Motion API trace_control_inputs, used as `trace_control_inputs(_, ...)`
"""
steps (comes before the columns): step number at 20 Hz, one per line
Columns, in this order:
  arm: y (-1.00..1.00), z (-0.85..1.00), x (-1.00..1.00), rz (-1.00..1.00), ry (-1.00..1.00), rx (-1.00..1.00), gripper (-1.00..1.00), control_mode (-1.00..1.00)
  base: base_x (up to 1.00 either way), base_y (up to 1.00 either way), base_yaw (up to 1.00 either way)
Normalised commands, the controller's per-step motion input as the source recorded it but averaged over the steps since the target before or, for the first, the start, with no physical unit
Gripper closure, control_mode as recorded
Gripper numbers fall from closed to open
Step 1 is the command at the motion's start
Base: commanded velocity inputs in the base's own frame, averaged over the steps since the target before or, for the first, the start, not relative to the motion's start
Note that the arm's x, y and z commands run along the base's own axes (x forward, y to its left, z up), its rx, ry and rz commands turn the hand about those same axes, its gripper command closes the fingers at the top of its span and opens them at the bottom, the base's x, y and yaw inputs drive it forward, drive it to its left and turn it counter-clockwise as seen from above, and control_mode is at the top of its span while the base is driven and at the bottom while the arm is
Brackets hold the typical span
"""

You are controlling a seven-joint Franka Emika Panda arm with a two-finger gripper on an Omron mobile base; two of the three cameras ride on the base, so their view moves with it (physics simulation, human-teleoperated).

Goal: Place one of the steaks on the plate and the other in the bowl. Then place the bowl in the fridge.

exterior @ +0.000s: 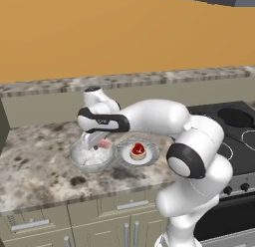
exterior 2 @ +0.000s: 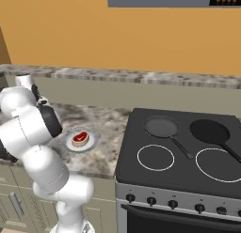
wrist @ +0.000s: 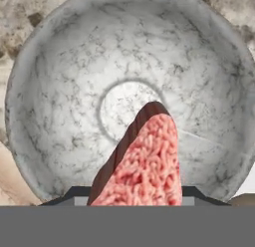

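My gripper (exterior: pixel 99 143) hangs just over the whitish marbled bowl (exterior: pixel 79 160) on the counter and is shut on the elongated pale pink steak (exterior: pixel 105 143). Looking down from the hand, the pink steak (wrist: pixel 144 164) sticks out between the dark fingertips (wrist: pixel 73 192) above the bowl's (wrist: pixel 60 91) empty middle. The round deep red steak (exterior: pixel 138 151) lies on the grey-rimmed plate (exterior: pixel 152 154) just right of the bowl. From the right base, that red steak (exterior 2: pixel 80 138) and the plate (exterior 2: pixel 94 135) show beside my arm, which hides the bowl. The fridge is out of view.
A black stove (exterior 2: pixel 179 157) stands right of the granite counter (exterior: pixel 35 166), carrying two black frying pans (exterior 2: pixel 161 126) (exterior 2: pixel 209 131). Cabinet drawers (exterior: pixel 30 225) run below the counter's front edge. An orange wall rises behind.
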Motion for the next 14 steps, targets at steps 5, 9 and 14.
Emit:
trace_control_inputs(5, 0.11, -0.37, 0.0, 0.04, 0.01, -0.06, 1.0, -1.0, 0.0, 0.0, 0.0)
trace_control_inputs(9, 0.08, -0.08, 0.0, 0.02, 0.0, 0.0, 1.0, -1.0, 0.0, 0.0, 0.0)
trace_control_inputs(14, 0.0, -0.42, 0.0, 0.01, -0.02, -0.02, 1.0, -1.0, 0.0, 0.0, 0.0)
